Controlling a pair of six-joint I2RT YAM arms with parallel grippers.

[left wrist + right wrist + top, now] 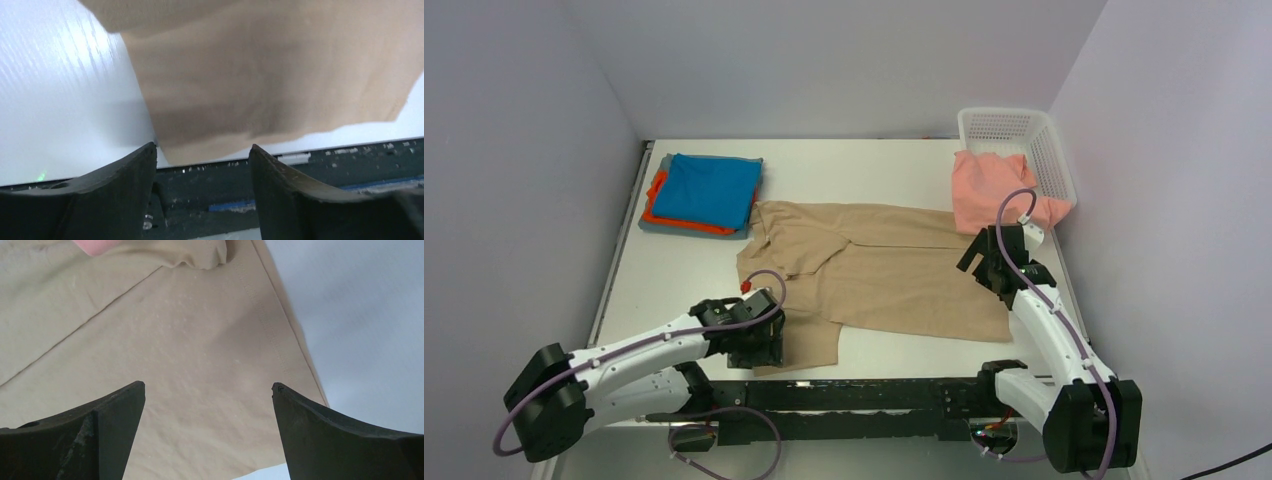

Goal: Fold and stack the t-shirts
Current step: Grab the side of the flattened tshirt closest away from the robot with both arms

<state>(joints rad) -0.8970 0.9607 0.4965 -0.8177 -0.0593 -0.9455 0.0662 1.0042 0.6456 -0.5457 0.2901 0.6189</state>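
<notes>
A tan-beige t-shirt (884, 265) lies spread in the middle of the table, its left part folded over. My left gripper (759, 350) is open and empty above the shirt's near-left corner (260, 90), close to the table's front edge. My right gripper (982, 262) is open and empty over the shirt's right hem (200, 355). A folded stack sits at the back left: bright blue t-shirt (714, 188) on top, orange (659, 205) under it, grey (652, 226) at the bottom. A salmon-pink t-shirt (996, 190) hangs out of the basket at the back right.
A white lattice basket (1014, 128) stands in the back right corner. The black rail (310, 175) of the arm bases runs along the table's front edge. Walls close in left, back and right.
</notes>
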